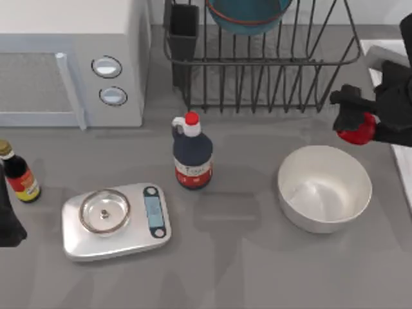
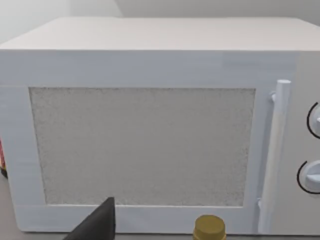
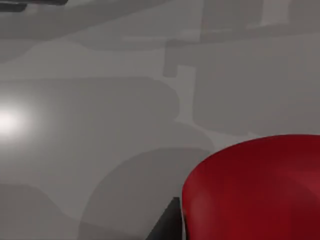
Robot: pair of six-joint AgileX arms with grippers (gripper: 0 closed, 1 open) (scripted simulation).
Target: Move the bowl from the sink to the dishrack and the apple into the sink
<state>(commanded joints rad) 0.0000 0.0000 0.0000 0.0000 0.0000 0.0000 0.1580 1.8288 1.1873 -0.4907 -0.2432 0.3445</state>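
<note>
The right gripper (image 1: 353, 123) is hovering at the table's right side, its black fingers clamped together on the apple (image 1: 358, 132), which is bulging out red just below them. The apple is rounded and blocky, so no long axis or pointing direction can be made out; in the right wrist view it is looming large and glossy (image 3: 255, 190) against the grey tabletop. Just beyond the gripper, toward the table's right edge, the pale rim of the sink (image 1: 380, 51) is showing, and the apple is sitting outside that basin. The white bowl (image 1: 325, 188) is resting just below the gripper, apart from it. Up and to the gripper's left, the teal-blue bowl (image 1: 248, 16) is sitting tilted in the black wire dishrack (image 1: 270, 71). The left gripper (image 1: 9, 222) is idling at the far left edge beside a small sauce bottle (image 1: 18, 174); whether its fingers are apart cannot be told.
</note>
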